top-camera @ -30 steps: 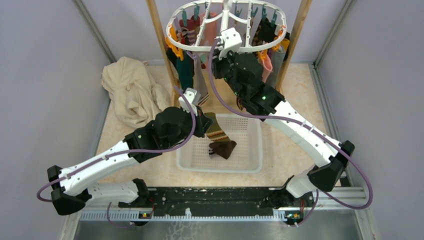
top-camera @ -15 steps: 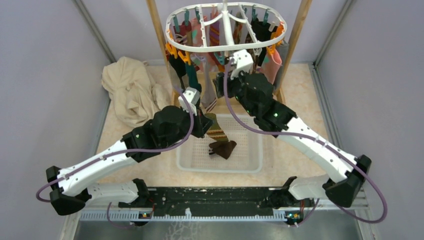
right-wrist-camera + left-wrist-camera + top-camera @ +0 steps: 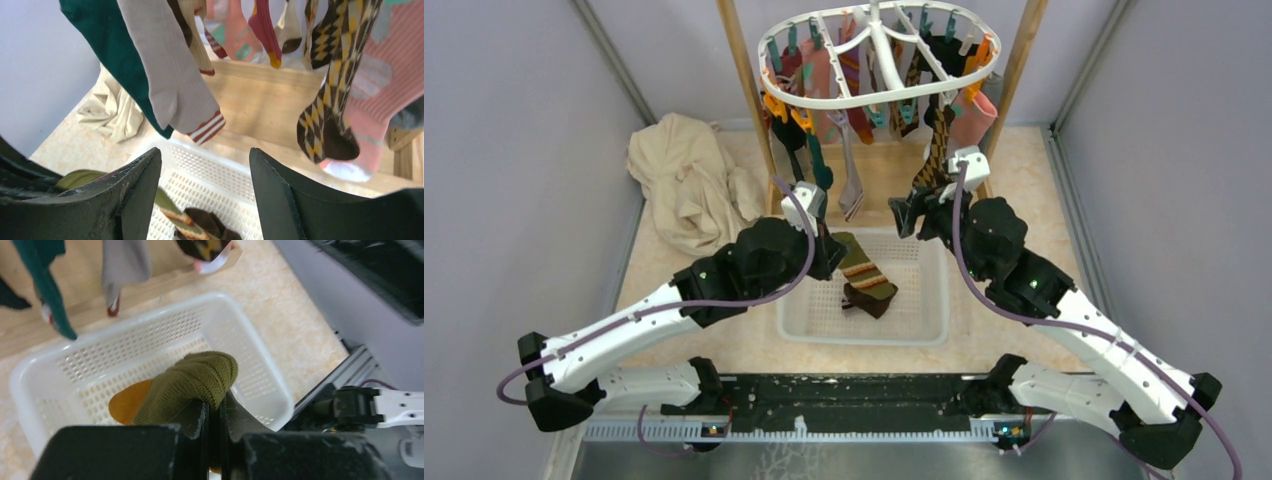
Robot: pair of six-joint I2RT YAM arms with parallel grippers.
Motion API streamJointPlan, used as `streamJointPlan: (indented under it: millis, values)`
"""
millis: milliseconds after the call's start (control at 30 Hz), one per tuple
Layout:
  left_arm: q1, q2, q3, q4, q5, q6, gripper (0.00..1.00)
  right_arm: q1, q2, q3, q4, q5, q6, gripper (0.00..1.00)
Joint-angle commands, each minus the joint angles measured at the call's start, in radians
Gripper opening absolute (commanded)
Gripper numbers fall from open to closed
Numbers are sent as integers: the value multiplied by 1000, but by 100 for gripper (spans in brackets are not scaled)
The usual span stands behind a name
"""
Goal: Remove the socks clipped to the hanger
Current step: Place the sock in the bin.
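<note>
Olive sock [image 3: 200, 377] hangs pinched in the left gripper [image 3: 215, 411], basket [image 3: 150, 316] beneath, apparently for dropping. Right gripper [image 3: 205, 162] stands partly open, empty below the clipped socks [image 3: 170, 75].

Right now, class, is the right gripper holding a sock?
No, the right gripper stands partly open, with only the basket showing in the gap.

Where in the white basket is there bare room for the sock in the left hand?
The basket's right half is bare, between the brown sock and the right wall; so is its near left corner. The middle is crowded: the olive sock in the left hand hangs there by the brown one.
</note>
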Motion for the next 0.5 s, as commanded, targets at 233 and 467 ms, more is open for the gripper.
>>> streamJointPlan:
  millis: [233,467]
  values:
    - [20,61,-177,-25,-163,-90,10,-1,-106,-156,-64,-35,140,65]
    - [42,128,-287,-23,-187,-150,18,0,-132,-206,-80,-37,160,65]
